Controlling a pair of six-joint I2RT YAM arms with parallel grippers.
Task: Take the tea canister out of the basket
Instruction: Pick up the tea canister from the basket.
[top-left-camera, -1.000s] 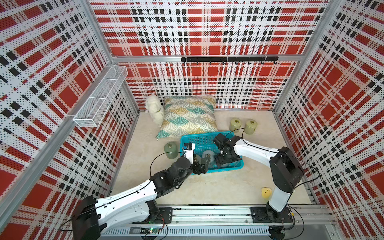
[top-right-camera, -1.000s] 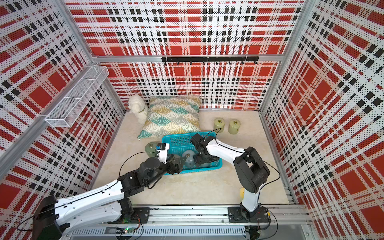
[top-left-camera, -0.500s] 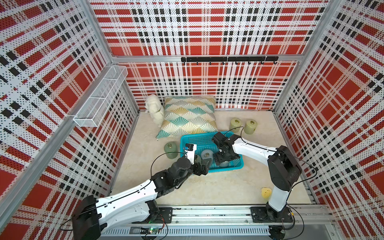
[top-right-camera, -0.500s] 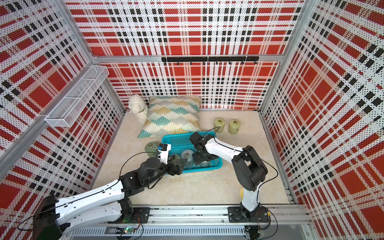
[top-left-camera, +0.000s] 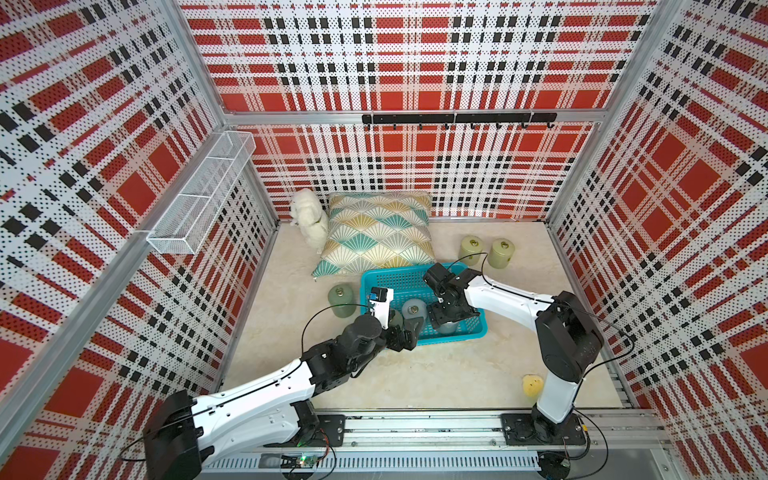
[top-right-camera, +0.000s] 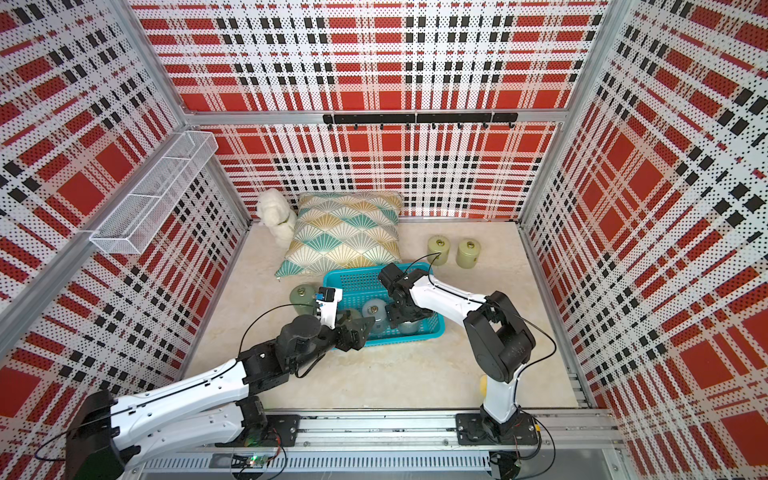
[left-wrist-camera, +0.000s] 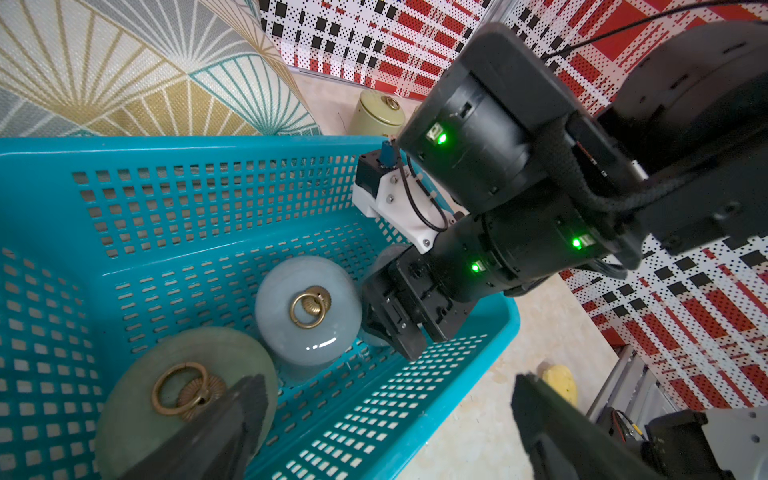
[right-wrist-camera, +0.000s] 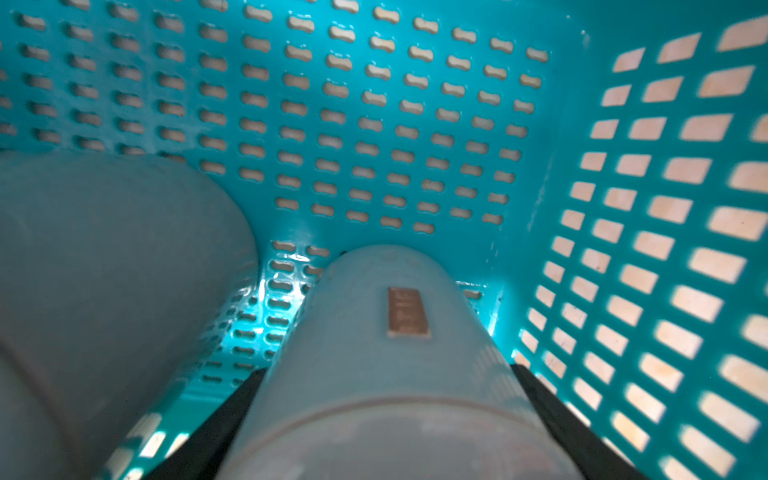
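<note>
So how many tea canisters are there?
6. Three in the turquoise basket: a green canister, a pale blue canister, a third canister at its right end. Outside: a green one left of it, two yellow-green ones behind it.

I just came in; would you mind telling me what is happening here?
The right pincer is down inside the turquoise basket, its fingers flanking a pale blue tea canister; whether they grip it is unclear. The left pincer hangs open over a green canister at the basket's other end.
</note>
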